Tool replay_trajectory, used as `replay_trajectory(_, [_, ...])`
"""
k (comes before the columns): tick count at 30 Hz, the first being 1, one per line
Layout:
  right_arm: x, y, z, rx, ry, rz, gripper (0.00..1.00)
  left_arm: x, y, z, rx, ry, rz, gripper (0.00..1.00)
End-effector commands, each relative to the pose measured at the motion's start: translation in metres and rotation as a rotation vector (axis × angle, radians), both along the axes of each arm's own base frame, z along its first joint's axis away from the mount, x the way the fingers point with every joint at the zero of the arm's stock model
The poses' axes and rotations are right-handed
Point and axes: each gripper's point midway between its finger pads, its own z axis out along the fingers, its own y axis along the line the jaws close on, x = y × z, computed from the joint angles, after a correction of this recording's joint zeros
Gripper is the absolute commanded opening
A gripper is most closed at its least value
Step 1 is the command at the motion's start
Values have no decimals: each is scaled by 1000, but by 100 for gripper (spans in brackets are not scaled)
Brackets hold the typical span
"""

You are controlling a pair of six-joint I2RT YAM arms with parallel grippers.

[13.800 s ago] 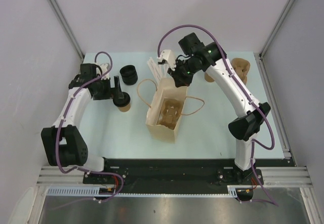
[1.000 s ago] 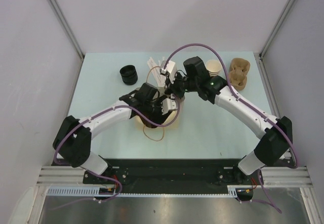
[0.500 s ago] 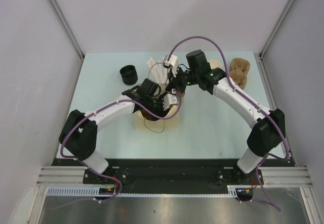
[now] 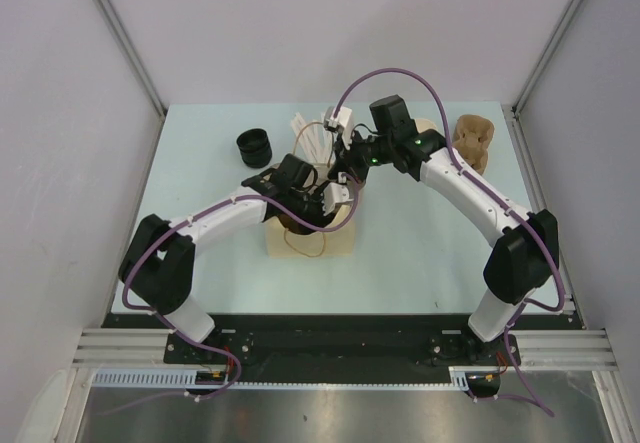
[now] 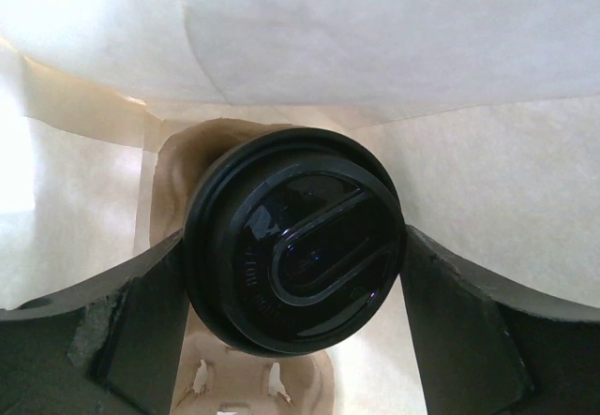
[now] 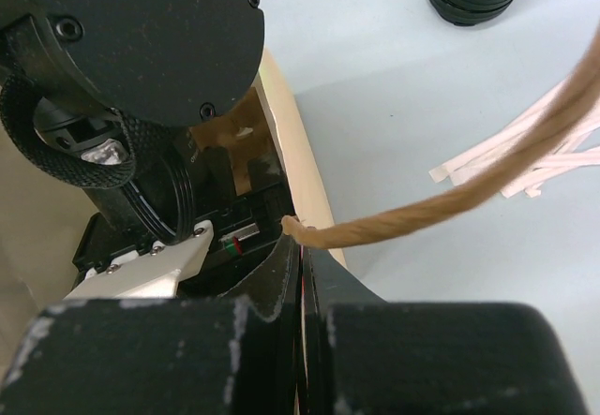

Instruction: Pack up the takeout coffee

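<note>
The left hand (image 5: 292, 246) is gripping the takeout coffee (image 5: 295, 218) deep inside the paper bag (image 5: 403, 50), holding it at the pulp carrier (image 5: 169, 167). The right hand (image 6: 302, 279), clenched, is pinching the bag rim beside the twine handle (image 6: 450, 200), keeping the mouth open. The bag walls are crowding both fingers (image 5: 122, 321), so a straight upward exit looks safest.

overhead looks down; wrist close-ups share the bag (image 5: 375, 40).

White arm links (image 4: 470, 198) with black joints, looping purple cables (image 4: 385, 75) (one green light (image 4: 410, 144) glows).
</note>
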Motion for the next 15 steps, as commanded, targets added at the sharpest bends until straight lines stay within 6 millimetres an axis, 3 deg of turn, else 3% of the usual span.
replay_trajectory(1, [-29,-10,-35,-88,176,30,0,27,14,-17,71,-66,106,42])
replay_trajectory(3, [-30,-11,-36,-92,183,32,0,31,11,-3,43,-83,123,48])
replay_trajectory(5, [-30,-11,-37,-94,187,30,0,35,8,6,27,-98,135,64])
replay_trajectory(10, [-30,-10,-37,-91,187,32,0,41,4,27,-8,-137,154,83])
replay_trajectory(15, [-27,-10,-36,-89,178,27,0,38,-2,43,-37,-176,140,86])
